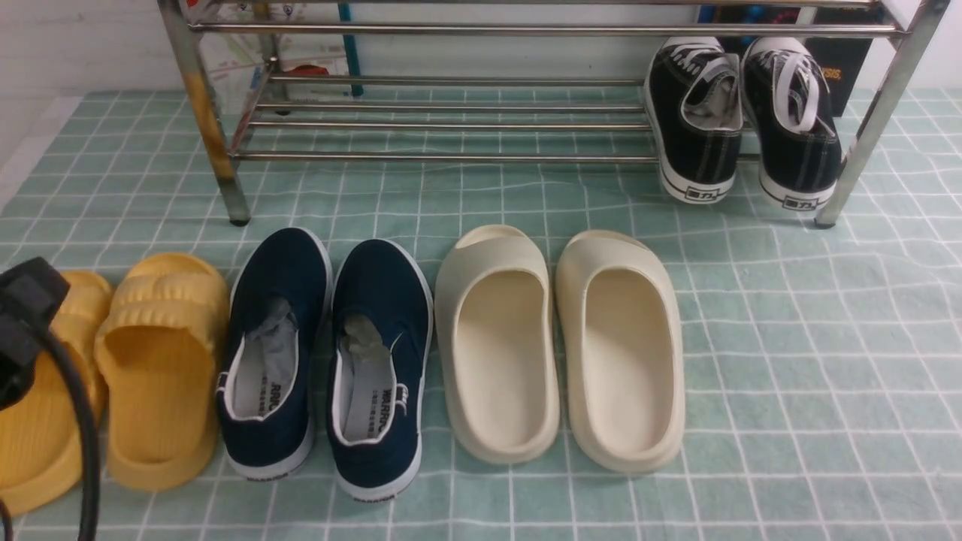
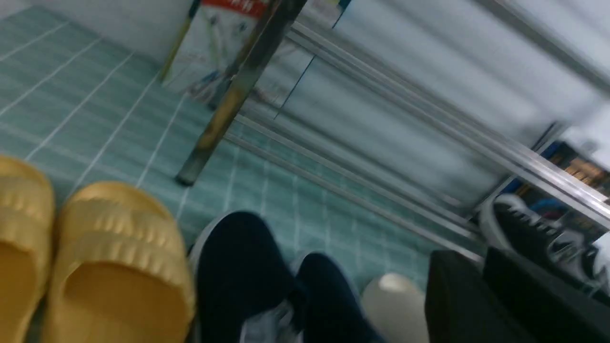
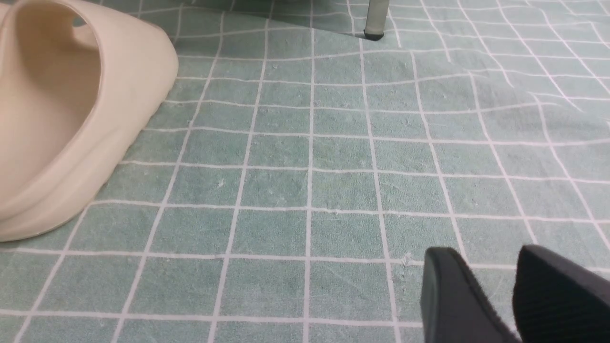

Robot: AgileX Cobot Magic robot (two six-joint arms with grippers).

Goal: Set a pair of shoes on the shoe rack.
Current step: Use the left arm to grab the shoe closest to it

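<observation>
The pair of navy slip-on shoes stands side by side on the green checked mat, the left shoe point(image 1: 274, 353) and the right shoe point(image 1: 379, 368), heels toward me, in front of the shoe rack point(image 1: 451, 156). The left wrist view is blurred; it shows both toes point(image 2: 238, 276) point(image 2: 329, 300) and the rack's yellow-stained leg point(image 2: 224, 109). My left gripper point(image 2: 481, 267) hangs above the mat, shut and empty. A black part of the left arm point(image 1: 26, 300) shows over the yellow slides. My right gripper point(image 3: 491, 252) is low over bare mat, open by a narrow gap, holding nothing.
Black lace-up sneakers point(image 1: 740, 120) sit on the rack's right end. Cream foam slides point(image 1: 560, 346) lie right of the navy shoes, one of them point(image 3: 71, 109) near my right gripper. Yellow slides point(image 1: 161, 368) lie to their left. A rack leg point(image 3: 376, 19) stands ahead.
</observation>
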